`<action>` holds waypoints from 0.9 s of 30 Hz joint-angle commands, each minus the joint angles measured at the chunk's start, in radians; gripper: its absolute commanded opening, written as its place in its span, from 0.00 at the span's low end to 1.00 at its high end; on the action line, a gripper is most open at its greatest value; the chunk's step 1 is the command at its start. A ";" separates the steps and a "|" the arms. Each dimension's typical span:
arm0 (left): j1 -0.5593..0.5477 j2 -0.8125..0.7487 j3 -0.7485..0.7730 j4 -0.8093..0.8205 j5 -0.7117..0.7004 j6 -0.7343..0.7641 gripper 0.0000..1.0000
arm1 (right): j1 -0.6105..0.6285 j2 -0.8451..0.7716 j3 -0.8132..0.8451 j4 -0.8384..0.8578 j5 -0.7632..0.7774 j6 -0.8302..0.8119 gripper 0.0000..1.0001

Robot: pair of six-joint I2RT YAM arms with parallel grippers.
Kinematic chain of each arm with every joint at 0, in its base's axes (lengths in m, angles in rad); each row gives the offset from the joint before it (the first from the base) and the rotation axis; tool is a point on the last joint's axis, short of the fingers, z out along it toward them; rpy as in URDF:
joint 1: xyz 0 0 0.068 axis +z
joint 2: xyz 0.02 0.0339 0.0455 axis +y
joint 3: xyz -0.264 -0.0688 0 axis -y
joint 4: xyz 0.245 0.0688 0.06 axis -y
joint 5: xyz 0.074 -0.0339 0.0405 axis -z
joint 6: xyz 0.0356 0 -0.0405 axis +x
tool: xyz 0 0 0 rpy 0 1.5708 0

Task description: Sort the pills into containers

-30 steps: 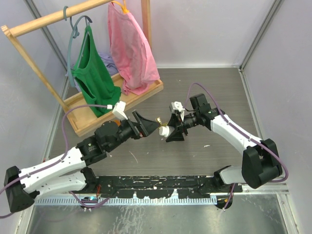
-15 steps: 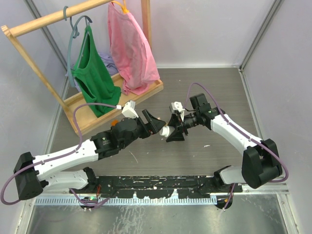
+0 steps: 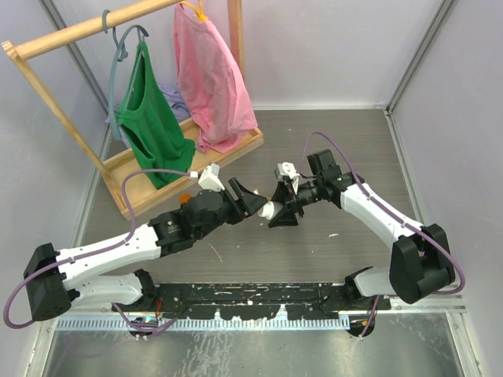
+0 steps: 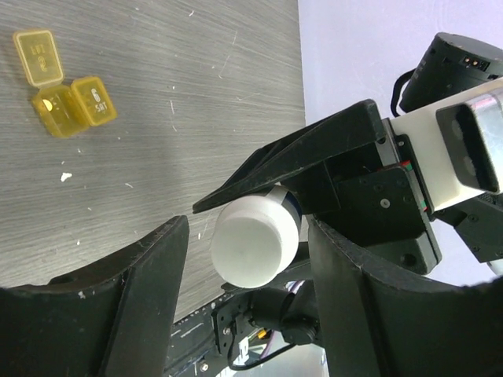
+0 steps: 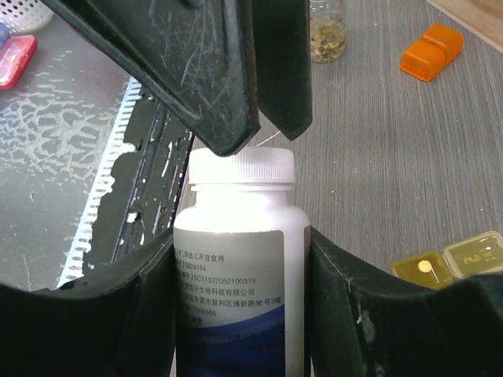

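My right gripper (image 3: 284, 206) (image 5: 240, 236) is shut on a white pill bottle (image 5: 236, 290) with a blue-and-grey label and holds it above the table, its white cap (image 3: 269, 209) (image 4: 255, 243) pointing at the left arm. My left gripper (image 3: 253, 201) (image 4: 247, 229) is open, with one finger on each side of the cap and a gap on both sides. The yellow two-cell pill box (image 4: 67, 86) (image 5: 460, 259) lies on the table. One of its lids is open, and that cell holds a small pale pill.
An orange pill box (image 5: 431, 51) (image 3: 185, 197) and a small glass vial (image 5: 328, 27) of yellowish pills stand on the table. A wooden clothes rack (image 3: 47, 94) with green and pink garments fills the back left. White crumbs (image 3: 334, 234) lie on the table.
My left arm has reached right and brought its open fingers around the bottle's cap. The right arm and the bottle have barely moved.
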 commanded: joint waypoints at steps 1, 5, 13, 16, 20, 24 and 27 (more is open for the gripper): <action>-0.002 -0.020 -0.012 0.066 0.017 -0.022 0.63 | -0.010 -0.009 0.044 0.024 -0.064 0.023 0.01; -0.002 -0.006 -0.001 0.070 0.041 -0.012 0.62 | -0.018 -0.005 0.042 0.045 -0.089 0.052 0.01; -0.002 0.002 0.002 0.093 0.064 -0.004 0.57 | -0.023 -0.003 0.034 0.067 -0.096 0.082 0.01; -0.002 0.008 0.003 0.097 0.073 -0.003 0.56 | -0.023 -0.003 0.032 0.073 -0.100 0.087 0.01; -0.002 0.018 0.003 0.109 0.086 0.000 0.54 | -0.024 -0.004 0.030 0.080 -0.099 0.093 0.01; -0.002 0.025 0.002 0.116 0.098 0.002 0.48 | -0.024 -0.003 0.030 0.083 -0.104 0.099 0.01; -0.003 0.024 -0.002 0.125 0.106 0.009 0.41 | -0.027 0.001 0.029 0.099 -0.117 0.124 0.01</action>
